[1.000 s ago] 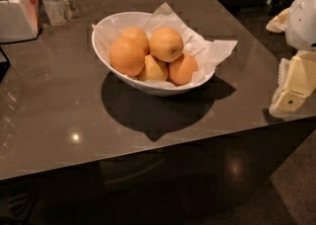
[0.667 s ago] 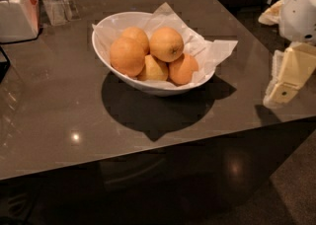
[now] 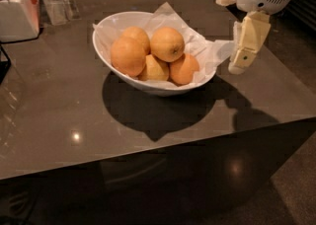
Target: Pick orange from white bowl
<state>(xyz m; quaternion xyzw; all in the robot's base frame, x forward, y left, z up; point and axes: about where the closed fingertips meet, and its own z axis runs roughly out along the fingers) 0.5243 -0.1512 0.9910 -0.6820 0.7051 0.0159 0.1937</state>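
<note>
One round pale-orange orange (image 3: 168, 44) tops the glossy white bowl (image 3: 106, 29); approach step: cream hand (image 3: 240, 62), fully open, hovers beside the rim, must centre above.

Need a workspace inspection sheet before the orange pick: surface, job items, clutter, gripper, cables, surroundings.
Surface: glossy brown table, with the bowl's shadow on it.
Job's things: orange with stem dimple, on top of the other fruit in the white bowl, which is lined with paper.
Clutter: white container and clear holder, far left corner.
Grippers: gripper hangs right of the bowl, beside the paper's edge, touching no fruit.
Cables: nothing seen.
Surroundings: dark floor.
</note>
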